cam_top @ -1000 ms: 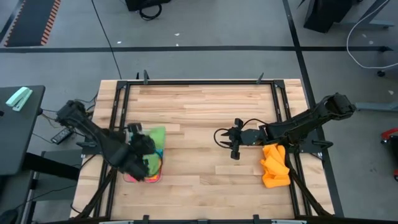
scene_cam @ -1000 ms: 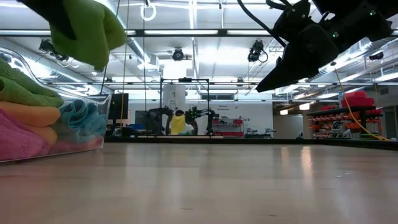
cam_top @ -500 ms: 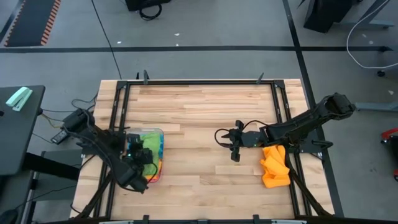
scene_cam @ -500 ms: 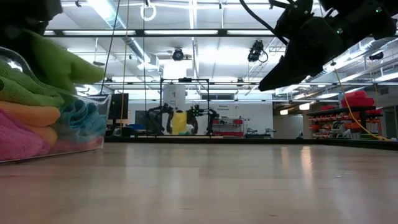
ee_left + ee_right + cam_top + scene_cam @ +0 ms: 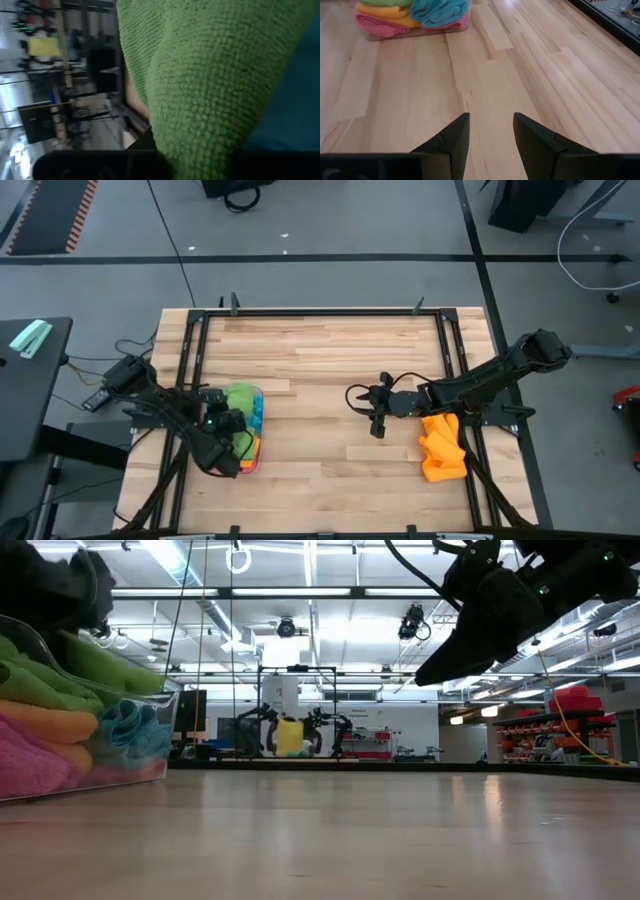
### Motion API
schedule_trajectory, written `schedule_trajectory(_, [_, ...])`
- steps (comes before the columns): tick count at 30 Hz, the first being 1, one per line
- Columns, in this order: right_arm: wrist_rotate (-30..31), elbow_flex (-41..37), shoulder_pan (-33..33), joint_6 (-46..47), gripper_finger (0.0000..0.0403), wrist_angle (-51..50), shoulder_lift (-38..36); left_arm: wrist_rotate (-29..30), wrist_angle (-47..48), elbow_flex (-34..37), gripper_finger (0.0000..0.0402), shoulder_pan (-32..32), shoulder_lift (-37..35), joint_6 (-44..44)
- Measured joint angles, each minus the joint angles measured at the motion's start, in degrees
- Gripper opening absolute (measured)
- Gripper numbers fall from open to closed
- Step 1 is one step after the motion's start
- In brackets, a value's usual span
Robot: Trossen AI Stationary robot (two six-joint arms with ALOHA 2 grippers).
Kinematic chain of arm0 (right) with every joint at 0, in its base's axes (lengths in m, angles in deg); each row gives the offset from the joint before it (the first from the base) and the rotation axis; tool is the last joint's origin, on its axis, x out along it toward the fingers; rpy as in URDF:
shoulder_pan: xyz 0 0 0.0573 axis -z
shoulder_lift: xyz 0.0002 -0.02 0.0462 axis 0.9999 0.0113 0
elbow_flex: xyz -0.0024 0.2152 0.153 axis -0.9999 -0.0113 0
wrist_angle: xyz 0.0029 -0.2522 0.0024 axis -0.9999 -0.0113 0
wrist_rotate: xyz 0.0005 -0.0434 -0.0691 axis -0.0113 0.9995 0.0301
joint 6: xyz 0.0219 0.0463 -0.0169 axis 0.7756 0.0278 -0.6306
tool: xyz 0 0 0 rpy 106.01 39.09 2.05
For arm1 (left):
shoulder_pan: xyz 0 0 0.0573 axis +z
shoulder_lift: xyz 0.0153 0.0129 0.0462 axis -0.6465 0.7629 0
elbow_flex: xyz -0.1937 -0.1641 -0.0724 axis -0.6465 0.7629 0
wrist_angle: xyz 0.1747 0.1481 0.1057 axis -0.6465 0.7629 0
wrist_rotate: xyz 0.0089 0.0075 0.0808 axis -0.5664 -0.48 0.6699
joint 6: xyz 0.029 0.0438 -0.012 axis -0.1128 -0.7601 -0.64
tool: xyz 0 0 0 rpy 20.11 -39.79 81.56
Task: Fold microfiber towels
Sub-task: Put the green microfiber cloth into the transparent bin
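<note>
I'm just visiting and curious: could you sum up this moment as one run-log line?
left gripper: at clear tray, shut on green towel | right gripper: open, empty, above bare table | orange towel: crumpled, table's right edge

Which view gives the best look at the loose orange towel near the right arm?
The high view: the crumpled orange towel lies in full sight at the table's right edge, beside the right arm. The low view, right wrist view and left wrist view do not show it; the orange seen there is folded in the clear tray.
</note>
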Motion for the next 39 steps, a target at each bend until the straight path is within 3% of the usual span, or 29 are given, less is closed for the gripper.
schedule_trajectory(4, [0.00, 0.00, 0.00, -0.06, 0.0161, -0.03, 0.00, -6.35, -6.56, 0.56, 0.0037, 0.22, 0.00, -8.36])
schedule_trajectory(11, [0.92, 0.00, 0.00, -0.28, 0.0161, -0.04, 0.00, -12.43, -10.25, 0.58, 0.0074, 0.22, -0.01, -9.72])
schedule_trajectory(26, [0.91, 0.00, -0.43, 0.41, 0.0161, -0.02, 0.00, -18.25, -12.19, 0.62, 0.0235, 4.10, -5.05, -13.55])
schedule_trajectory(31, [0.90, 0.00, -0.55, 0.50, 0.0161, -0.02, 0.00, -21.16, -10.63, 0.55, 0.0238, 4.41, -5.98, -14.72])
schedule_trajectory(39, [0.92, 0.00, -0.52, 0.32, 0.0161, 0.37, 0.00, -22.13, -9.31, -2.03, 0.0207, 4.44, -9.50, -15.08])
